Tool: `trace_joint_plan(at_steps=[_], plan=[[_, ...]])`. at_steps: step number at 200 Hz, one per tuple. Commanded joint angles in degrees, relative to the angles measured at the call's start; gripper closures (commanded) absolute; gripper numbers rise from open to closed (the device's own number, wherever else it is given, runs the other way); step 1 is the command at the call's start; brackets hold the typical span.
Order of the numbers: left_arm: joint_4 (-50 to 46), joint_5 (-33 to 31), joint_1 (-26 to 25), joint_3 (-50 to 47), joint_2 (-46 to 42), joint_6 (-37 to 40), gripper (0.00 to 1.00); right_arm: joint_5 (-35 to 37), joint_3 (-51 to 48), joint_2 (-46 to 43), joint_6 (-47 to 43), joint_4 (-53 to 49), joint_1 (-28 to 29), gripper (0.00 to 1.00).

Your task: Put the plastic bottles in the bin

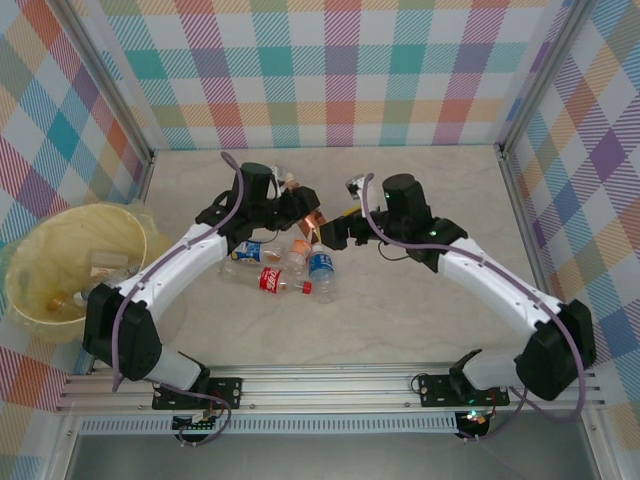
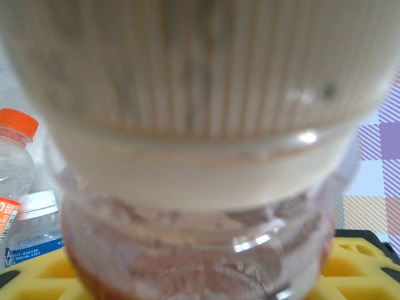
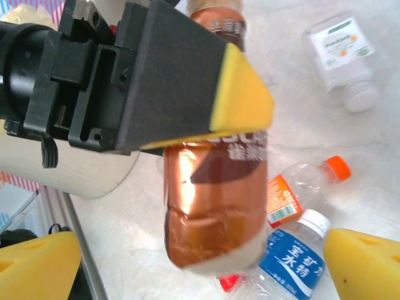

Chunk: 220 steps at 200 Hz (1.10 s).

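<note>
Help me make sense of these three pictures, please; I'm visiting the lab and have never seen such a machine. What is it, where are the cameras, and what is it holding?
These are two white robot arms bolted to a table's near edge. The overhead picture looks down from above and behind them. The other two come from cameras on each wrist.

The left tool is shut on a brown-labelled bottle, lifted off the table; the left wrist camera sees that bottle's ribbed white cap very close. The right tool is open, its yellow pads apart, beside it.

On the marble-look table lie more plastic bottles: a red-labelled one, a blue-labelled one, an orange-capped one. The yellow bin at the left already holds some.
</note>
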Motion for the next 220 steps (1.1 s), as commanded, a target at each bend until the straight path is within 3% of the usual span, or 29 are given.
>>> trace_joint_plan(at_steps=[1,27,48,80,126,181,220], plan=[[-1.7,-2.7,0.8,0.6,-3.2,1.8,0.44,10.3,-3.6,-3.8,-1.0,1.0,0.0,0.0],[-5.0,-5.4,1.6,0.6,-4.8,2.6,0.45,27.0,-10.2,-8.3,6.2,9.1,-0.2,0.0],[-7.6,-7.6,2.5,0.9,-6.7,3.7,0.45,32.6,-14.3,-9.7,11.7,13.5,-0.5,0.0],[-12.2,-11.3,3.5,2.1,-10.5,6.1,0.45,39.0,-13.3,-7.7,16.0,8.9,-0.7,0.0],[-19.7,-16.6,4.5,6.6,-14.5,10.2,0.45,42.6,-12.8,-5.4,17.7,8.7,-0.7,0.0],[-28.8,-24.1,5.0,16.6,-16.6,17.2,0.45,41.8,-11.4,-3.6,17.5,9.2,-1.0,0.0],[-38.4,-34.3,5.1,24.5,-17.8,23.3,0.45,39.9,-9.0,-1.7,17.6,6.8,-1.3,0.0]])
